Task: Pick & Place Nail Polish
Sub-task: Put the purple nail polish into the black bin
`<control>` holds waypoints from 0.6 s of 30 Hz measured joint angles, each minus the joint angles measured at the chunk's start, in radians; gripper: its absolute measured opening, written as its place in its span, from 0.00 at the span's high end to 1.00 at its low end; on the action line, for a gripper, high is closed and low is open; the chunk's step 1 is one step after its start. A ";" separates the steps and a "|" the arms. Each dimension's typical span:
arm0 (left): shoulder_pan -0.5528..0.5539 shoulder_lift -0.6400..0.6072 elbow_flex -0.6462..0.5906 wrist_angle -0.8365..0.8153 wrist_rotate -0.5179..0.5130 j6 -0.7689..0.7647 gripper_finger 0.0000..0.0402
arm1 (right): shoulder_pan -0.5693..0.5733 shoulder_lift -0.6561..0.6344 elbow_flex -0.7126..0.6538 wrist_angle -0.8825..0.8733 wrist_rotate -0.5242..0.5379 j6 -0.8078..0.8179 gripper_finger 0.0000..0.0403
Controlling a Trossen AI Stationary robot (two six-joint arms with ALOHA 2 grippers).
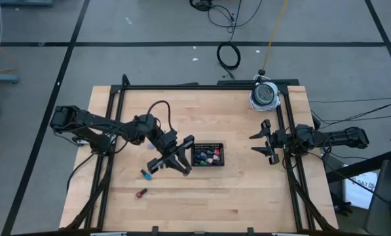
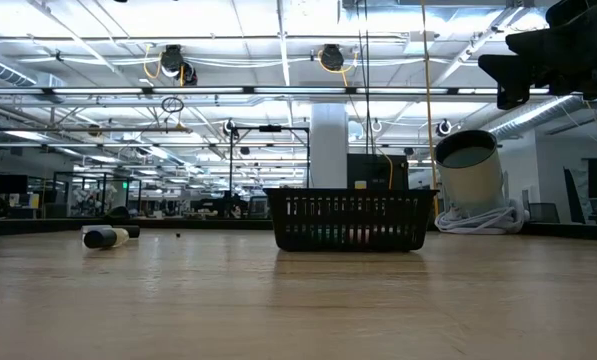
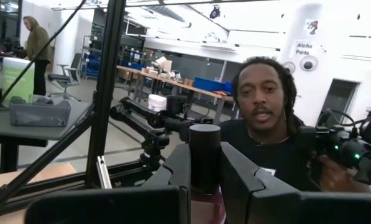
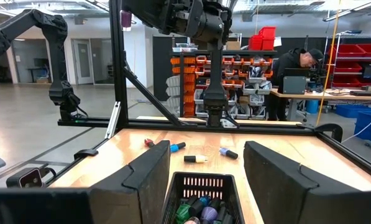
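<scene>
Left gripper (image 3: 205, 180): clenched on a bottle (image 3: 204, 155) — dark cap between the fingers, body mostly hidden; held up off the table, just left of the tray (image 1: 222, 152) in the high view.

Held bottle: upright in the fingers; colour hard to tell, a hint of dark red low down.

Tray: black mesh, mid-table, already holding a cluster of bottles (image 1: 207, 156) — green, red, pink and purple visible.

Loose bottles: still on the wood left of the tray — a blue one (image 1: 145, 174) near the left gripper and a red one (image 1: 140, 194) nearer the table's front edge; the right wrist view shows about four lying there.

Right gripper (image 1: 265, 141): fingers spread, holding nothing, waiting well right of the tray.

Progress: I'd judge it well past half — most bottles binned, one in hand, a few left to fetch.
</scene>
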 joint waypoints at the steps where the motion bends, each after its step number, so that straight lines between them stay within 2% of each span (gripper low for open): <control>1: 0.000 0.000 0.000 0.000 0.000 -0.001 0.91 | 0.000 0.000 0.000 0.000 0.000 0.000 0.52; 18: 0.000 0.000 -0.001 0.000 -0.012 -0.017 0.91 | 0.000 0.000 0.000 0.000 0.000 0.000 0.52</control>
